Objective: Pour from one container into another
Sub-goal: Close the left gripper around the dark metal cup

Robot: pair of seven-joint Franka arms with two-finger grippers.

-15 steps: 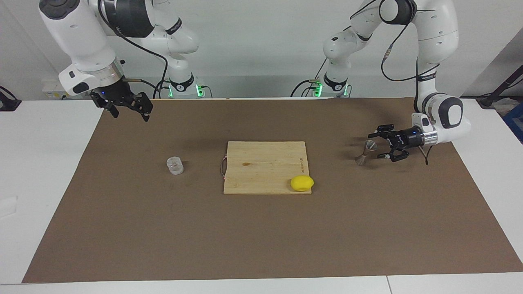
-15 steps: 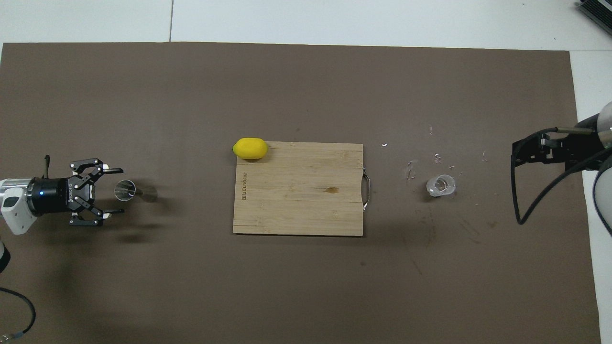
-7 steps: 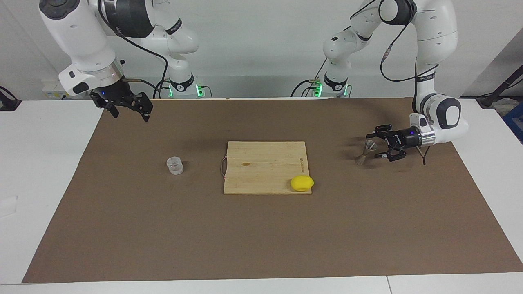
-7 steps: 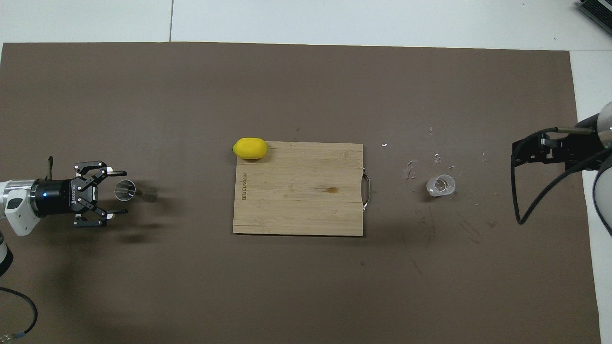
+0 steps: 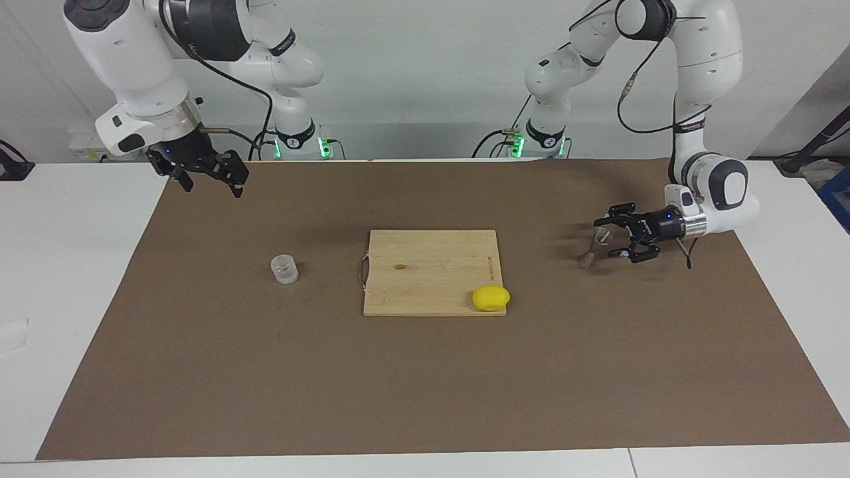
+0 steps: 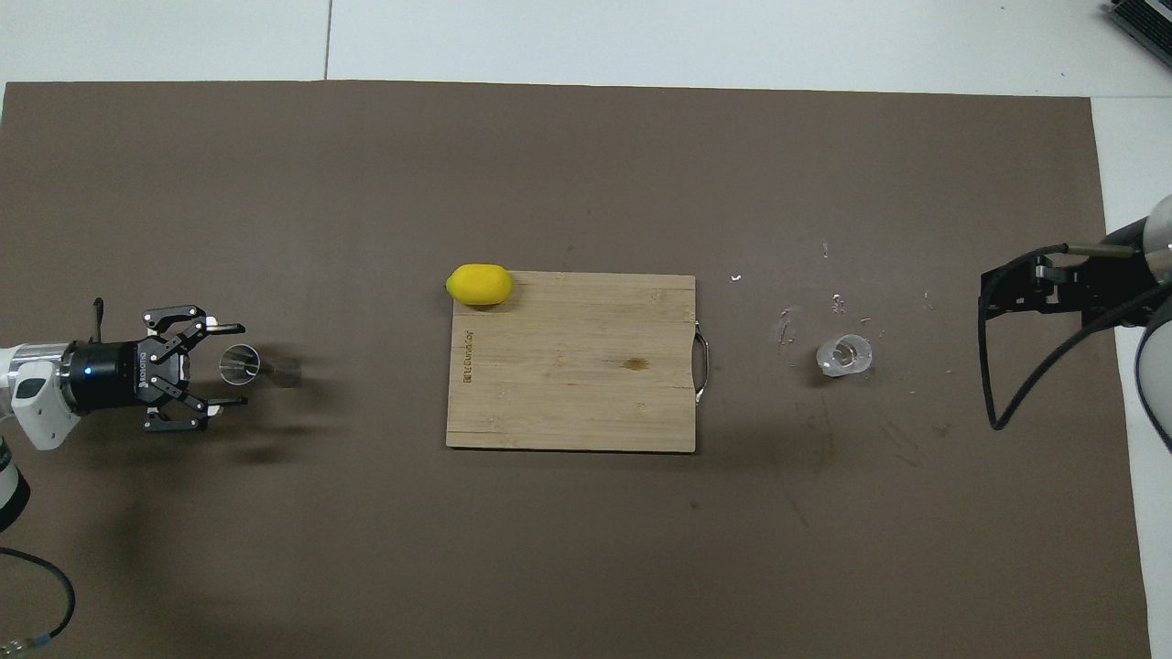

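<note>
The metal jigger (image 5: 593, 247) stands on the brown mat toward the left arm's end of the table; it also shows in the overhead view (image 6: 240, 363). My left gripper (image 5: 607, 238) is low and level, open, with one finger on each side of the jigger's upper cone, apart from it (image 6: 235, 364). The clear glass cup (image 5: 285, 269) stands on the mat toward the right arm's end (image 6: 844, 355). My right gripper (image 5: 212, 187) is open and empty, raised over the mat's edge at its own end (image 6: 993, 293), and waits.
A wooden cutting board (image 5: 431, 265) (image 6: 572, 384) lies mid-table between jigger and cup. A yellow lemon (image 5: 491, 297) rests on the board's corner farthest from the robots, toward the left arm's end (image 6: 479, 285). Small specks lie around the cup.
My left gripper has hardly moved along the jigger's sides, still open. The jigger, the cup and the right arm have not moved.
</note>
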